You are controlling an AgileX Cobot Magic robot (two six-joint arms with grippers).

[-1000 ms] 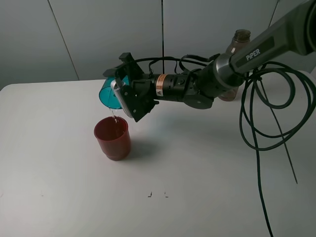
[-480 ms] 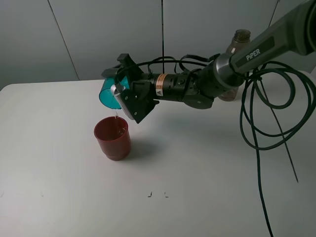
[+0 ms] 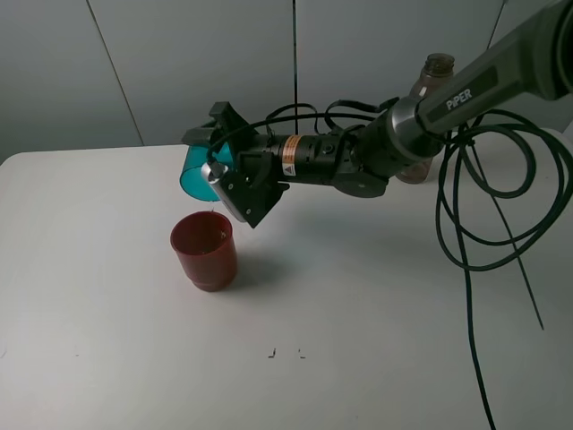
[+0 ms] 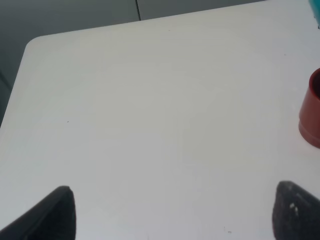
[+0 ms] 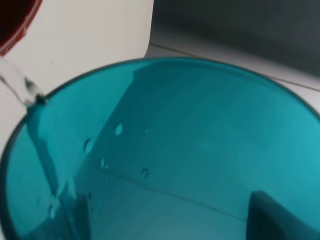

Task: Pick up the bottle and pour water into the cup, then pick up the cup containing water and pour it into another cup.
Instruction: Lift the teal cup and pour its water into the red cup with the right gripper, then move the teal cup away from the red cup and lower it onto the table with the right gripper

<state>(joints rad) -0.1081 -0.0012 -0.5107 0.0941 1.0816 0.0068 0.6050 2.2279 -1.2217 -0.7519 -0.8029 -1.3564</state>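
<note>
Teal-blue translucent plastic tumbler (image 3: 199,172), clamped in right gripper (image 3: 226,170), tipped mouth-left above squat red-brown opaque cup (image 3: 205,250) near table (image 3: 107,340) centre; thin stream off lower lip. Left gripper (image 4: 172,212) closed, idle. Smoky grey-brown bottle (image 3: 428,112) far right. Advice: lip centred over red rim, tilt slow until drained.

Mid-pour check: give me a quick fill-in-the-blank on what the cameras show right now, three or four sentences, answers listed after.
1. The right gripper holds the teal cup tipped above the ____ cup.
2. The bottle stands on the table behind the ____ arm.
3. In the left wrist view, the left gripper is ____ and holds nothing.
4. A thin stream of ____ leaves the teal cup's rim.

Missing words: red; right; closed; water
</note>
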